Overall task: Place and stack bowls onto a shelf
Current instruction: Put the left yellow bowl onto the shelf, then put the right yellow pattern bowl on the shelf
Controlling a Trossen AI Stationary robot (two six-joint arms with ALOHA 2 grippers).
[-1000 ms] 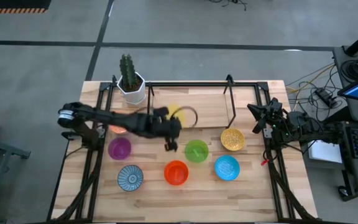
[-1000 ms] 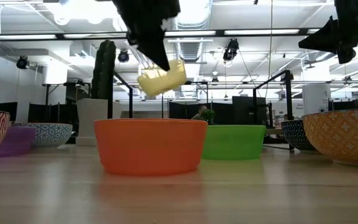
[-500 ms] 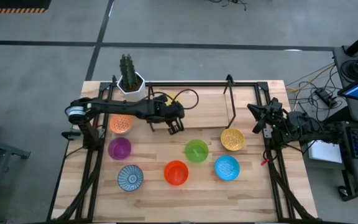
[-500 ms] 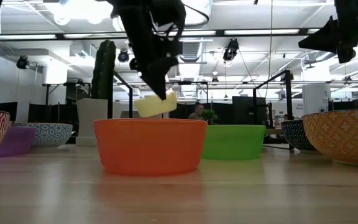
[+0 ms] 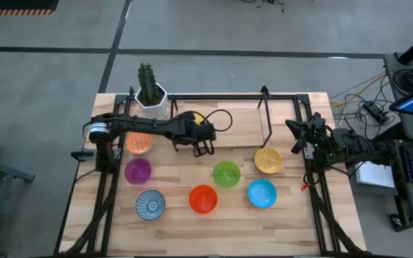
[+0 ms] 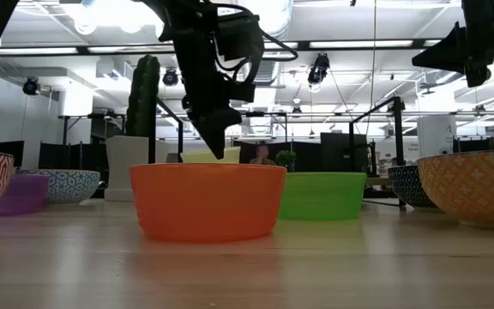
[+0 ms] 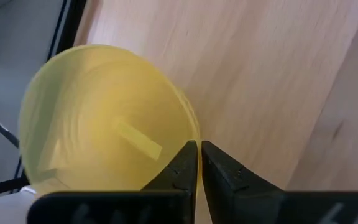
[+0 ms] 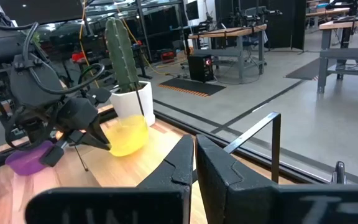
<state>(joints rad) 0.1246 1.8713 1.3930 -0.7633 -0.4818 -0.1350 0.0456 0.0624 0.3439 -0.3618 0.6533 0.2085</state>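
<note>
Light-wood shelf [image 5: 235, 127] under left pincer [image 7: 197, 163] clamped on yellow bowl's [image 7: 98, 118] rim; no legible writing; right pincer [image 8: 194, 163] closed, empty.

You will find no readable text here. No label, brand, number or sign can be made out anywhere.

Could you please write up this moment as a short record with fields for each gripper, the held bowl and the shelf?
left gripper: over the shelf, shut on the yellow bowl's rim
yellow bowl: tilted, low at the shelf board, beside the cactus pot
shelf: no other bowl on it
right gripper: shut, empty, parked at the table's right edge
bowls on table: seven
</note>
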